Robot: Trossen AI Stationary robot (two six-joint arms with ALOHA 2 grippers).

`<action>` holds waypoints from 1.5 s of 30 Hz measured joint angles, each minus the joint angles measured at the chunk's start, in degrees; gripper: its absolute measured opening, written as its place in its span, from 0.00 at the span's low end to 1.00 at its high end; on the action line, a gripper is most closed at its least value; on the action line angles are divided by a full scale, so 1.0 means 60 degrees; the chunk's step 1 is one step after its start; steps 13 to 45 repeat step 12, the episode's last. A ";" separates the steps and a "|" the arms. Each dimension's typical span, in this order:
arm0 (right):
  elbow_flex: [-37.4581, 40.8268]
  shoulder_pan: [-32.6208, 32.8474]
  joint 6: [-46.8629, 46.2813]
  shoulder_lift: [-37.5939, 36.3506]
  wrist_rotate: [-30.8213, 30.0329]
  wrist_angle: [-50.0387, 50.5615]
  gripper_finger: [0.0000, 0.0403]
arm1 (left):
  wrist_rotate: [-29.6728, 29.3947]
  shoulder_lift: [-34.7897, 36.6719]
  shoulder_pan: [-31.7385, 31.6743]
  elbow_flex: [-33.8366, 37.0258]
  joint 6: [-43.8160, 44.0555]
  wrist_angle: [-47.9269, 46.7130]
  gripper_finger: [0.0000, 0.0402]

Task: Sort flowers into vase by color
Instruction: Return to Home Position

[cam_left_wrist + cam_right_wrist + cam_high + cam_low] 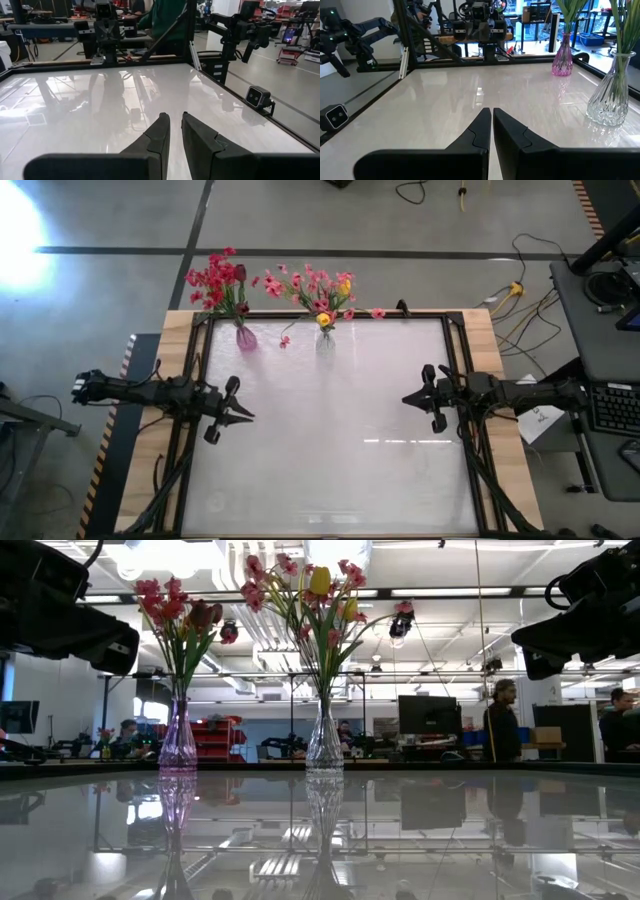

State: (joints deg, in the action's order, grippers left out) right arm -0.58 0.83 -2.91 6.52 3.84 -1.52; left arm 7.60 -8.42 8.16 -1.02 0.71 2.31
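Over mid-table the left gripper and right gripper hover pinched together on nothing, apparently homing, while at the far edge the red flowers fill the purple vase and the pink and yellow flowers the clear glass vase, so only parking remains.

The high view looks straight down on the whole table, with the purple vase at eleven o'clock and the clear vase at twelve. The low view sits at tabletop height, facing both vases. Each wrist view looks low across the table, and the right one also shows both vases.
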 joint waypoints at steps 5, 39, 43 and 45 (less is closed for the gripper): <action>0.0000 0.0001 0.0004 0.0000 0.0000 -0.0004 0.03 | 0.0002 -0.0094 -0.0001 0.0000 0.0002 0.0001 0.09; 0.0000 0.0002 -0.0002 0.0000 0.0000 -0.0004 0.03 | -0.0001 -0.0221 -0.0004 0.0000 0.0001 0.0000 0.09; 0.0000 0.0002 -0.0002 0.0000 0.0000 -0.0004 0.03 | -0.0001 -0.0221 -0.0004 0.0000 0.0001 0.0000 0.09; 0.0000 0.0002 -0.0002 0.0000 0.0000 -0.0004 0.03 | -0.0001 -0.0221 -0.0004 0.0000 0.0001 0.0000 0.09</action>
